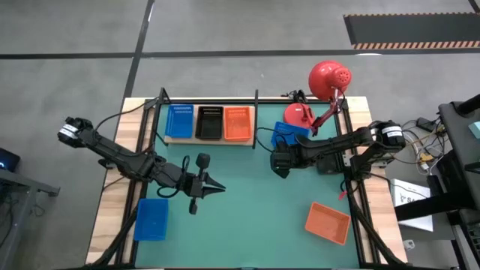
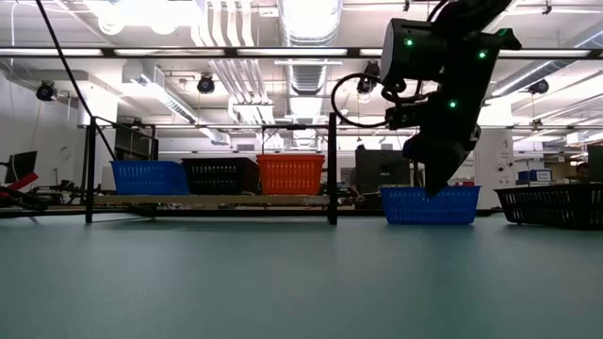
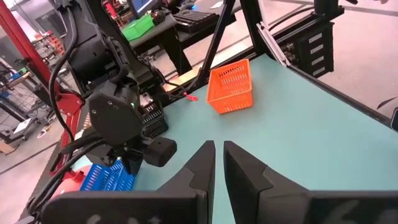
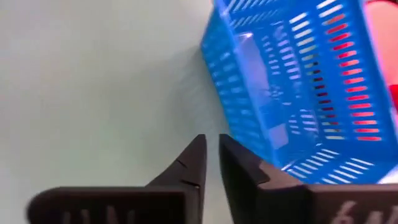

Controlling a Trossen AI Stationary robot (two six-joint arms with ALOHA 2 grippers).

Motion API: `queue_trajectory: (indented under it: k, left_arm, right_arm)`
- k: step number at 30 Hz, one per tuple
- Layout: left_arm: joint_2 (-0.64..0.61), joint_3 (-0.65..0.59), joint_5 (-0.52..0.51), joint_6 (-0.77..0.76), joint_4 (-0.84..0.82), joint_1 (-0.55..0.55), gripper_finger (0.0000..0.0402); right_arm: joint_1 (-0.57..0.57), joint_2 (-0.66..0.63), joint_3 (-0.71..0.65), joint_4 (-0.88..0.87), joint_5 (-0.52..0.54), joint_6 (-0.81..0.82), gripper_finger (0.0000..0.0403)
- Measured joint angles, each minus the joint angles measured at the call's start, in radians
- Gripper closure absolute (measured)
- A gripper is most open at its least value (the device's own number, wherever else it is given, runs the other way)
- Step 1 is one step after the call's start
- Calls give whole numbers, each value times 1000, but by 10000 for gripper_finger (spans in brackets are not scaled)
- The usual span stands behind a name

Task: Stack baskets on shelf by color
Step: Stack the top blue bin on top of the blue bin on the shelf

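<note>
The shelf at the table's far side holds a blue basket, a black basket and an orange basket abreast. Another blue basket stands on the green mat right of the shelf. My right gripper slants down beside its near wall, shut, with bare mat showing between the fingers. My left gripper hovers shut over the middle of the mat and holds nothing. A third blue basket lies near left, and a loose orange basket near right. My right gripper stands just beside the blue basket's near wall, slanting down from above. Nothing sits between its fingers. Whether the outer side of one finger touches that wall I cannot tell.
A red desk lamp with a round base stands right behind the blue basket. Black posts frame the shelf. Another black basket shows at the far right in the low view. Bare mat lies at the centre.
</note>
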Motion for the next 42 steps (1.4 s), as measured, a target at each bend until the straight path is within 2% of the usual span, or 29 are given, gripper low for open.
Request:
queue_trajectory:
  k: [3,9,12,16,19,22,33,37,42]
  left_arm:
    - [0,0,0,-1,0,0,385]
    - [5,0,0,-1,-1,0,385]
    - [11,0,0,-2,-2,0,385]
    - [14,0,0,-3,-7,0,385]
    - [14,-1,0,-1,-10,0,385]
    - [6,0,0,0,-3,0,385]
    - [-6,6,-52,32,6,0,385]
    - [-21,6,-58,34,22,0,385]
    - [-21,6,-59,33,44,0,385]
  right_arm:
    - [0,1,0,44,-59,-15,390]
    - [28,0,7,250,-257,-62,394]
    - [56,0,34,337,-291,-122,394]
    - [73,-8,99,197,-214,-195,394]
    - [54,-11,141,8,-42,-193,394]
    - [16,-12,149,-134,132,-120,394]
    - [-52,-12,17,-165,152,-113,394]
    - [-50,-12,0,-121,63,-124,394]
    - [-35,-12,0,17,-142,-178,394]
